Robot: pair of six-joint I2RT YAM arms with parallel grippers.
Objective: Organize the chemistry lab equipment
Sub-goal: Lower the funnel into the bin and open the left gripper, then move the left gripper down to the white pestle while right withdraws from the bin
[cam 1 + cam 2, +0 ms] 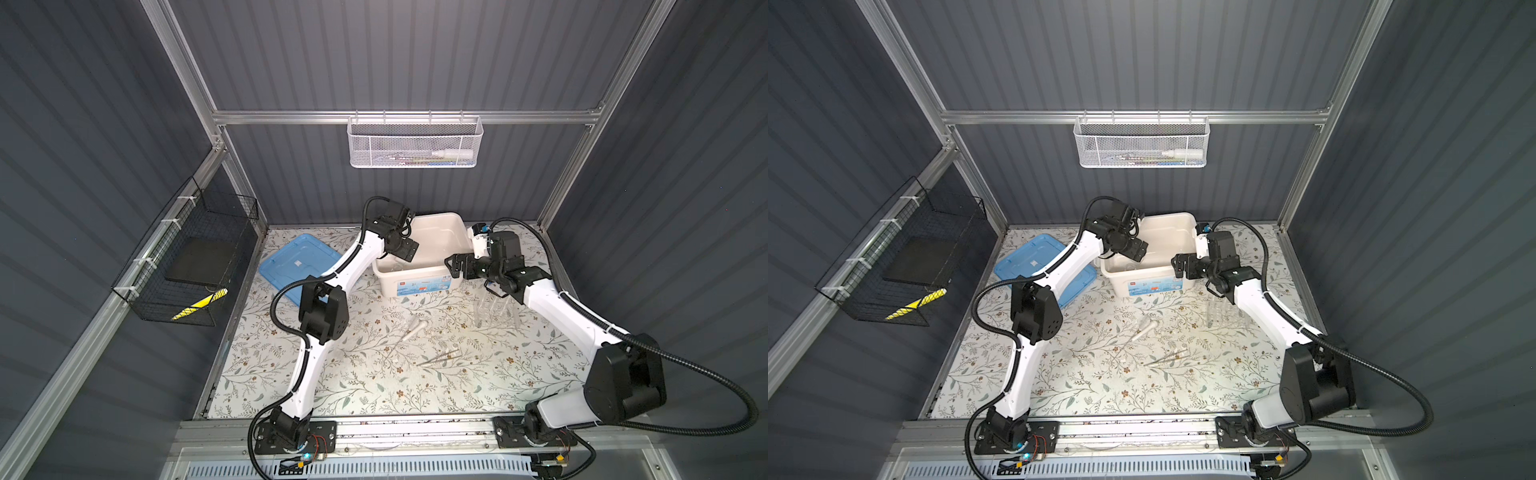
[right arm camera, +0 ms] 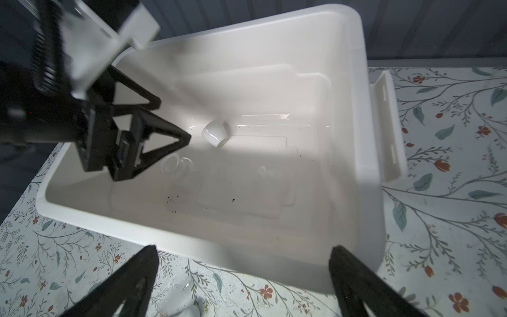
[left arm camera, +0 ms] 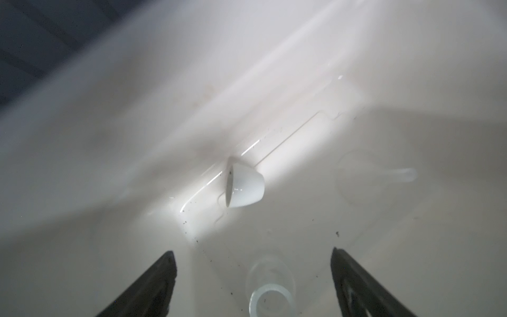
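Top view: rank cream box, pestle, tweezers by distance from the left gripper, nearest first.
1. cream box: the left gripper is inside it.
2. pestle: on the mat, in front of the box.
3. tweezers: farther forward, nearer the robot bases.

Robot test cell: aluminium frame (image 1: 291,117), ribbed grey panels (image 1: 415,54), left arm (image 1: 307,365) and right arm (image 1: 552,303) on base rail (image 1: 415,428) (floral table cover (image 1: 374,374)).

Left arm (image 1: 353,257) stretched forward, wrist pitched down; left gripper (image 2: 174,118) jaws spread wide. Right arm (image 1: 557,303) angled inward, wrist level; right gripper (image 1: 451,266) points toward the left one, jaws fully apart. Grippers near, not touching.
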